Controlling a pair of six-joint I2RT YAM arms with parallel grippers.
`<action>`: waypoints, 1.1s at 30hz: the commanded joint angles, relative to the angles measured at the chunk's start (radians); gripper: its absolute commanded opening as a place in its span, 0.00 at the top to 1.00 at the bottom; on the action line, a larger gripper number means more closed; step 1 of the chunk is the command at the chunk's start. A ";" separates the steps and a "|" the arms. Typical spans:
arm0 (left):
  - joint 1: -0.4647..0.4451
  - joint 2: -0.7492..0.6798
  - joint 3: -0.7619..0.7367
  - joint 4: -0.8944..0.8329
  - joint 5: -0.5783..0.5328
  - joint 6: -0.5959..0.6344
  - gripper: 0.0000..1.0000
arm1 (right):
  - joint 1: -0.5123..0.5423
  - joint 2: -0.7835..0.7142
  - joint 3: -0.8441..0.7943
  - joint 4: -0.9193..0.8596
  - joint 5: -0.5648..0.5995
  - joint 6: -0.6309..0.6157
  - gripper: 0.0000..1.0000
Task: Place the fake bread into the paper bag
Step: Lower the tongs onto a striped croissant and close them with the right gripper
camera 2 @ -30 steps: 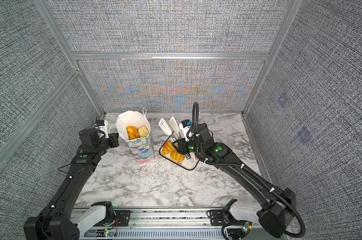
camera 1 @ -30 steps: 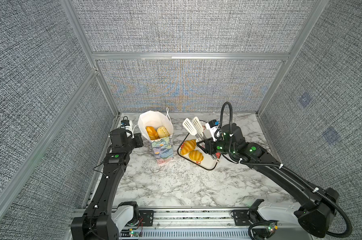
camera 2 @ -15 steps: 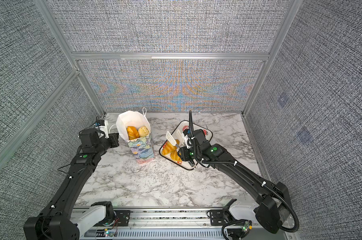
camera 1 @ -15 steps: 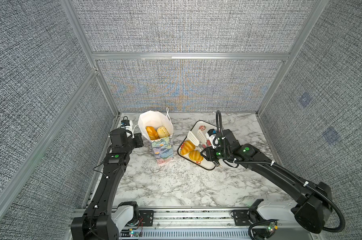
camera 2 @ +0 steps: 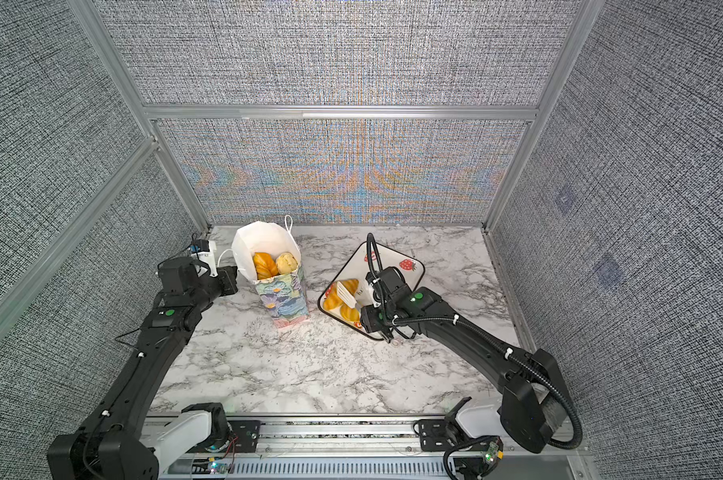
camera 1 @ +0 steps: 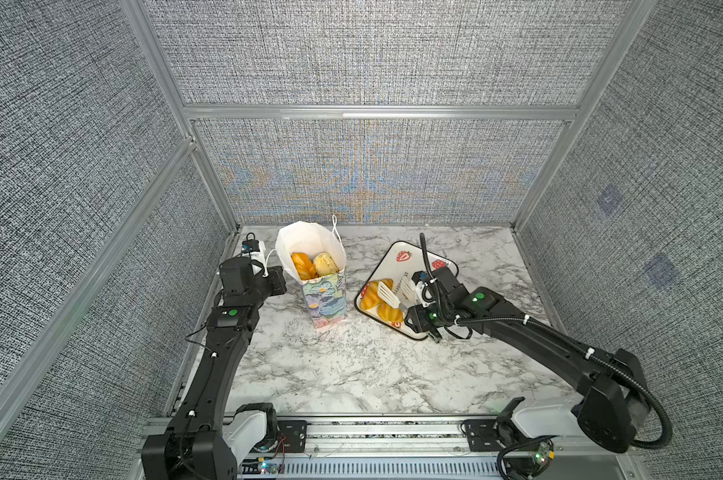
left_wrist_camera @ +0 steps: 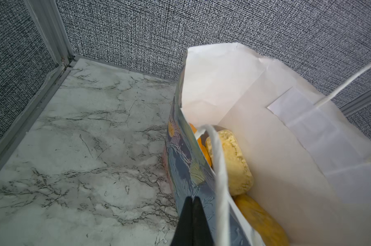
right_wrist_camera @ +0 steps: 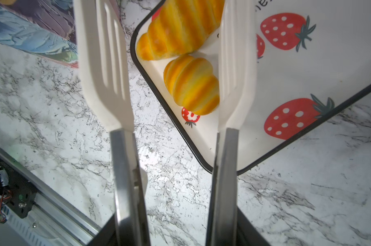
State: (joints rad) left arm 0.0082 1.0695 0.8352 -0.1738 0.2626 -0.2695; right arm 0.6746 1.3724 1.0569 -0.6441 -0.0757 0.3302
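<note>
Treat the croissant (right_wrist_camera: 192,85) as probably light and slippery; clamp its ridged middle. The right pincer (right_wrist_camera: 176,236) pinches the spread tongs (right_wrist_camera: 103,70); the left pincer (left_wrist_camera: 192,213) is pressed together.

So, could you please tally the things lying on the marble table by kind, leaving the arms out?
Tall floral-print paper bag: 1
White strawberry-print tray with black rim: 1
White slotted tongs: 1
Glossy golden-orange toy pastries: 4 showing in both top views, 2 in the bag and 2 on the tray; any deeper in the bag are hidden
Total: 7
</note>
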 commanded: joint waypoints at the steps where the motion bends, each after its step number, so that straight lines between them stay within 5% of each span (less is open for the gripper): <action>1: 0.001 0.003 -0.003 0.010 0.011 0.005 1.00 | 0.002 0.016 -0.002 -0.006 0.028 -0.006 0.43; 33: 0.003 0.006 -0.005 0.010 0.016 0.008 1.00 | 0.069 0.189 0.008 -0.058 0.128 0.003 0.39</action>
State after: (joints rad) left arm 0.0093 1.0752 0.8330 -0.1734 0.2653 -0.2691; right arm 0.7403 1.5566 1.0626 -0.6926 0.0288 0.3244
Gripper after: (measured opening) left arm 0.048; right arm 0.616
